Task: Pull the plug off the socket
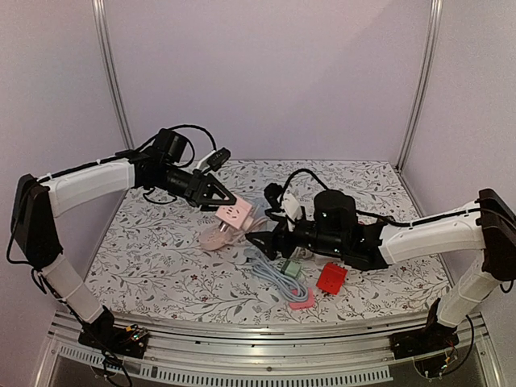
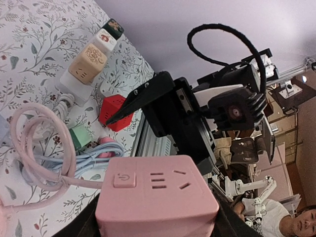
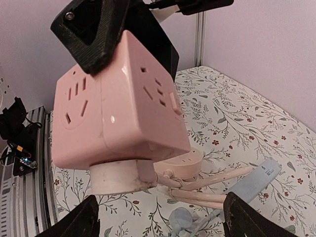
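Left gripper (image 1: 219,196) clamped on pink socket cube (image 1: 235,214), held above table (image 1: 161,258). Plug (image 3: 121,177) projects from cube's lower face, toward right gripper (image 1: 256,239). Right gripper nearer, spread wide, empty.

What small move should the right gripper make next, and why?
Probably close the right gripper's open fingers on the plug. The left gripper holds the socket aloft, the plug sits in its underside, and the right fingers stand wide apart, with the plug between their tips, not yet gripped.
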{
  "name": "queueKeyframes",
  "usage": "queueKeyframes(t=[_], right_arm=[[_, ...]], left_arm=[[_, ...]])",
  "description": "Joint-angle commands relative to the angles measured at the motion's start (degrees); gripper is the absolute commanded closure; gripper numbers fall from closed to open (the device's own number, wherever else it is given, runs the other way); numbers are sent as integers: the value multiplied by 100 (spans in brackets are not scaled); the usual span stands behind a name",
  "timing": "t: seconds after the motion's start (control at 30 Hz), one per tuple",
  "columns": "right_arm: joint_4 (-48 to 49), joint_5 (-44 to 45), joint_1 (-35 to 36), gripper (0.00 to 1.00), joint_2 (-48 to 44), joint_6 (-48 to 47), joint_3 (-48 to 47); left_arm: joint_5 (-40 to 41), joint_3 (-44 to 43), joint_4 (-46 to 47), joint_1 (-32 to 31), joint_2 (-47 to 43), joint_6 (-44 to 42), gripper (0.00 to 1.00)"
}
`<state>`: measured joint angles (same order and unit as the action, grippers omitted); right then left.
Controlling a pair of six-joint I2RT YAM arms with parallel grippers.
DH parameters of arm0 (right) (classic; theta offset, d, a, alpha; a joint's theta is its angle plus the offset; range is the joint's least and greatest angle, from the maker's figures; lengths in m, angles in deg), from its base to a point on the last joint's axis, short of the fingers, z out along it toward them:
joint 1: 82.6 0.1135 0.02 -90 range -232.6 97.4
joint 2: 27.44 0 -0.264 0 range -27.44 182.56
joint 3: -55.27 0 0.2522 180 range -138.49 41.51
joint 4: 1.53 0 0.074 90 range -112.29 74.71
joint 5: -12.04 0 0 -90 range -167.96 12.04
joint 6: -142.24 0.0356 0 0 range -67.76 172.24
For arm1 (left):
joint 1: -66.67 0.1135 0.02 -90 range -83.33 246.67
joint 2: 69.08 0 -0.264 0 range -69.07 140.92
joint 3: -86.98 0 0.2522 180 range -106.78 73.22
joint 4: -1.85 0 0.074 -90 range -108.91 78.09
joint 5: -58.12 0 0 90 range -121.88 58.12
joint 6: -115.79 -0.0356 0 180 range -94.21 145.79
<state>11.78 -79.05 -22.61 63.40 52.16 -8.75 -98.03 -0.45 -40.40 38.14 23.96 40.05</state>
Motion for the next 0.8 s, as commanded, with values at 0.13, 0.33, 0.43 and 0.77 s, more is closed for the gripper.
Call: queueKeyframes(t=[0.13,0.33,0.43,0.77], right_arm=[[615,-358,33,23,619,-391,-296],[607,-346,44,37,858,-627,-450],[596,-301,45,48,894,-629,-516],[100,-227,48,94,743,-91,-718]], left_arm=[[-476,-181,226,-264,11,-145,81],[-519,-183,213,-318,-17,-144,81],[-530,-191,210,-328,-18,-146,81],[-36,-192,188,-306,-20,-156,72]])
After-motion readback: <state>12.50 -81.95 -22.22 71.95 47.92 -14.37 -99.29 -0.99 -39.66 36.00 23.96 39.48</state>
